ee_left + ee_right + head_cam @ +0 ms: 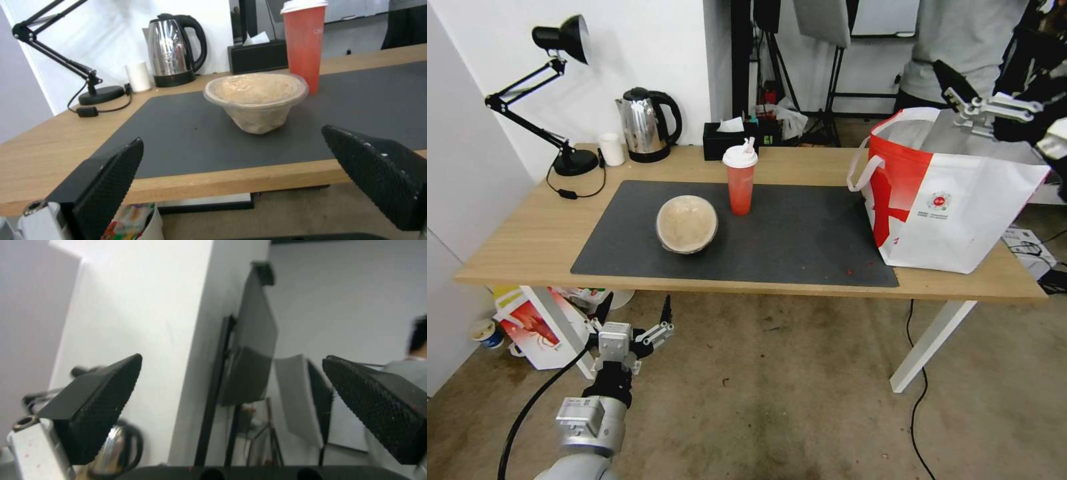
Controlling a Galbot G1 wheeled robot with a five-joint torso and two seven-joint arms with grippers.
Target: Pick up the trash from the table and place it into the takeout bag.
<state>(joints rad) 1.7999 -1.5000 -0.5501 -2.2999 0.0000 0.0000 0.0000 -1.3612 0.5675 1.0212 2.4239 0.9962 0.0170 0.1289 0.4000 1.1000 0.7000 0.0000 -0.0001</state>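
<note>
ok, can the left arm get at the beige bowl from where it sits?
Probably yes. The left gripper hangs open just in front of the table's front edge, facing the beige bowl; bare mat lies between. It is above the edge already.

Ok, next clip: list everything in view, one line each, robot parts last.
bowl: 1, beige, on mat
cup: 1, red, white lid, on mat behind bowl
takeout bag: 1, white and red, table's right end
mat: 1, dark grey, on table
table: 1, light wood
kettle: 1, steel, back edge
lamp: 1, black, back left
left gripper: open, in front of table's front edge
right gripper: open, above bag
</note>
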